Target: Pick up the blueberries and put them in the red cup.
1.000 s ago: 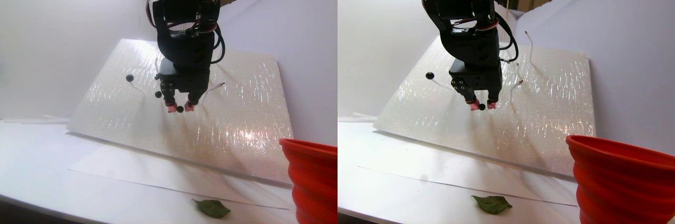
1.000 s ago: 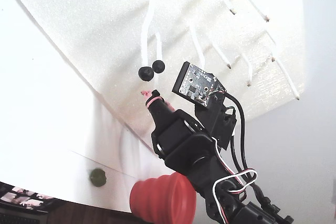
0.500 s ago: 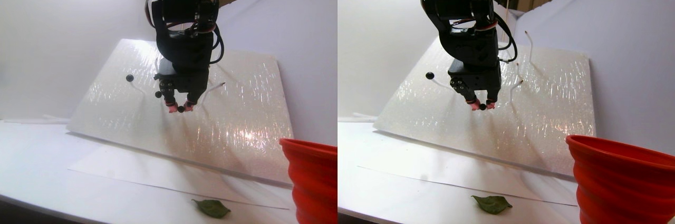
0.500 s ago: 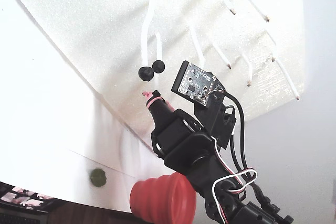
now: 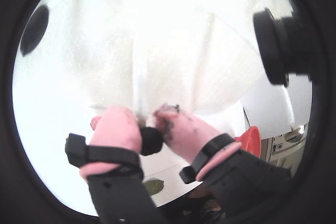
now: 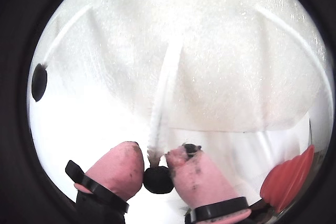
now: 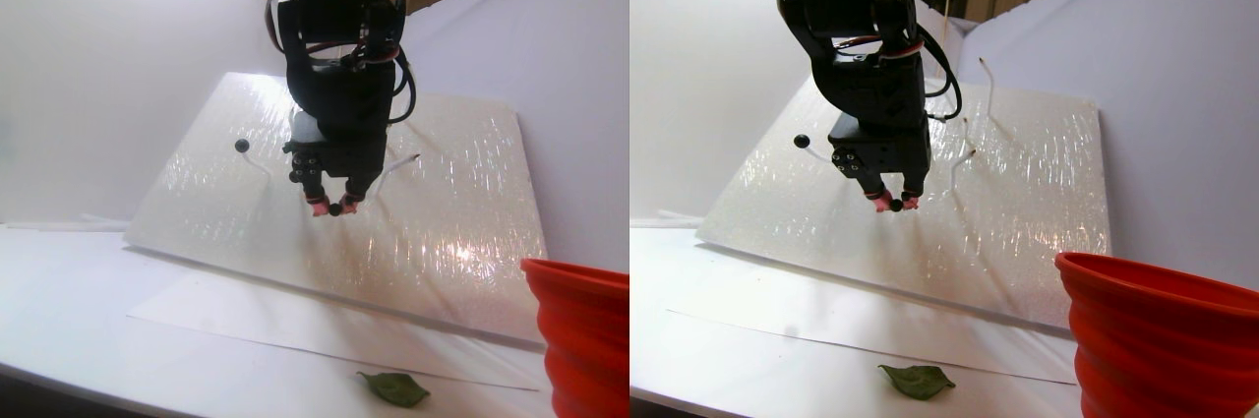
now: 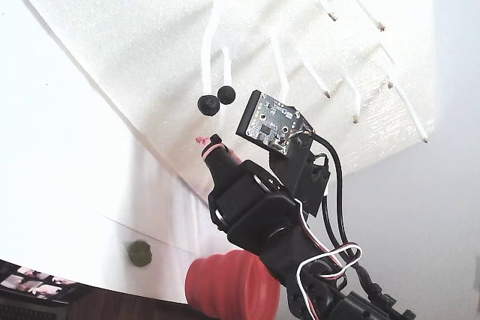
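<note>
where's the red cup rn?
The red cup sits at the bottom right of the stereo pair view, right of the green leaf, well clear of the gripper.

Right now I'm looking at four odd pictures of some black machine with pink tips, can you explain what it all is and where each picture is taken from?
It is a small robot arm whose gripper ends in pink-tipped jaws. The two round pictures come from cameras riding on the arm, looking past the jaws. The wide one is two near-identical side views. The last looks down from above. A white foam board leans against the wall, with thin white stems sticking out of it. Small dark balls, the blueberries, sit on some stem ends. The jaws are pinched on one blueberry; two others show from above. A red cup waits nearby, and a green leaf lies on the table.
</note>
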You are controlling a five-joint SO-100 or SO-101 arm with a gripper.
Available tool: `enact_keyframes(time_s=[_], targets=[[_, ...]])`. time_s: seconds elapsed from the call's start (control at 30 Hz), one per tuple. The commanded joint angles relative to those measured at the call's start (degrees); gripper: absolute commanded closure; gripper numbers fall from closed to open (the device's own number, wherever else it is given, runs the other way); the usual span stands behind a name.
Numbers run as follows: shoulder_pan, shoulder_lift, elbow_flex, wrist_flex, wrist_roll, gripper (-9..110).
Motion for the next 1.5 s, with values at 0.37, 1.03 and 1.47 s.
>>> enact_keyframes(time_s=[0.37, 1.03, 1.47], targets=[[-0.2, 11.5, 2.5, 1.4, 0.7, 93], [6.2, 23.6, 6.5, 9.9, -2.3, 93], [10.9, 30.1, 10.5, 13.6, -4.0, 92]])
